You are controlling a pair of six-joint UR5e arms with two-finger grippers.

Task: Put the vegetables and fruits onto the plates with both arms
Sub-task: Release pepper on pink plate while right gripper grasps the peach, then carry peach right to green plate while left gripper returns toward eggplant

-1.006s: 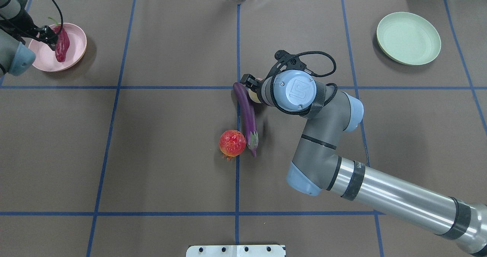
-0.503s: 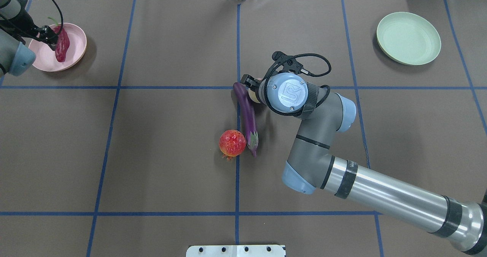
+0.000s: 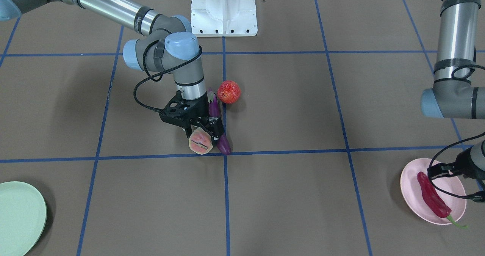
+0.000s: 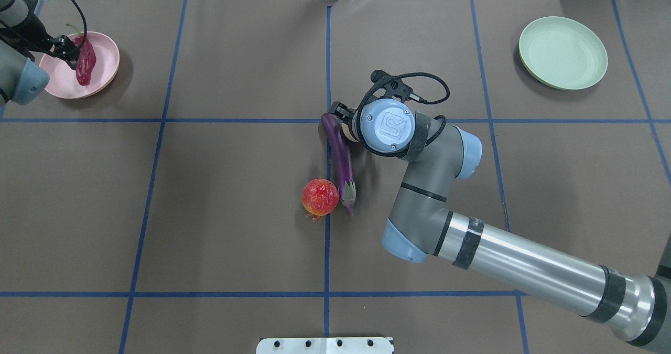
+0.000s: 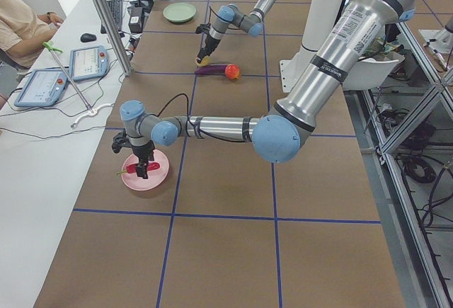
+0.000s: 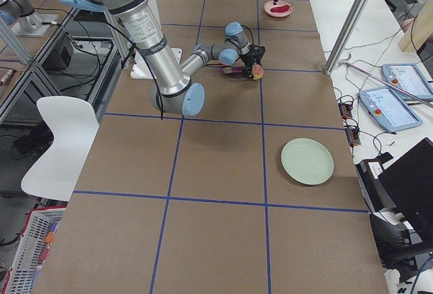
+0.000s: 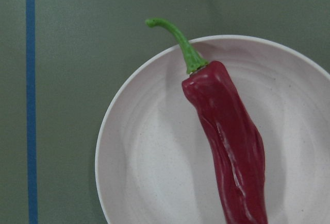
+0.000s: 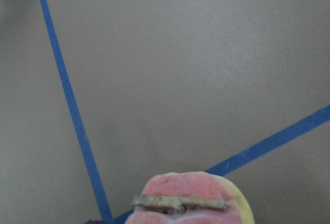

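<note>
My right gripper (image 3: 202, 136) is just starting to close its fingers on the peach half (image 3: 199, 143), cut face turned away from the robot's base. The right wrist camera shows that face low in frame with brown mat beyond it; it has not yet cleared the mat. What the next move turns on is where the mint green plate (image 4: 563, 52) lies from here: well apart, out to the robot's right and farther from the base, with no fruit on it. So I judge the carry to be a long diagonal sweep for this arm alone. Just beside the gripper on the robot's left lies the eggplant (image 4: 342, 157), its long axis running near-to-far along the blue centre line. Its blunt tip sits at the finger and may be touching it, so I would lift straight up before travelling to avoid dragging it. The pomegranate (image 4: 320, 197) rests by the eggplant's stem end, nearer the base. Far off on the other side, the left gripper (image 3: 439, 170) hangs over the pink plate (image 4: 107, 55) with the chili (image 7: 227, 136) on the plate, stem poking past the rim; I cannot tell whether those fingers have let go. The table (image 4: 236, 212) is flat brown matting with blue grid tape, and I see nothing lying along the route to the green plate.
</note>
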